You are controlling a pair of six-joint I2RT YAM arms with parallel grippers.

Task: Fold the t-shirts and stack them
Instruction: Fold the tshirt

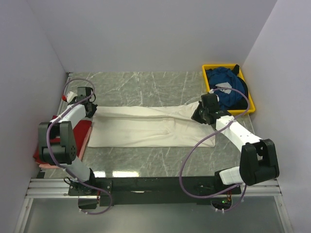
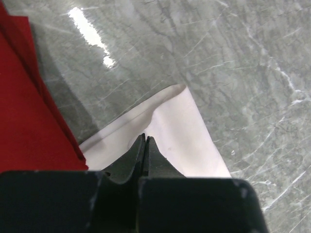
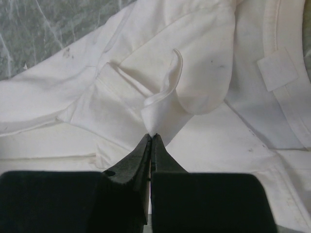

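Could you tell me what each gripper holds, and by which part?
Both pinch the white t-shirt: the left gripper its hem-end edge, the right gripper a fold near the sleeve.

A flat t-shirt (image 1: 146, 127) lies stretched left to right across the middle of the table (image 1: 146, 87). The left gripper (image 1: 90, 108) sits at its far left corner, and the right gripper (image 1: 200, 114) at its far right end, on a raised fold of the cloth. A folded t-shirt (image 1: 82, 132) lies at the table's left edge, under the left arm, meeting the flat t-shirt's left end. A tray (image 1: 206, 77) stands in the far right corner, just behind the right gripper, with a bundled t-shirt (image 1: 223, 82) in it.
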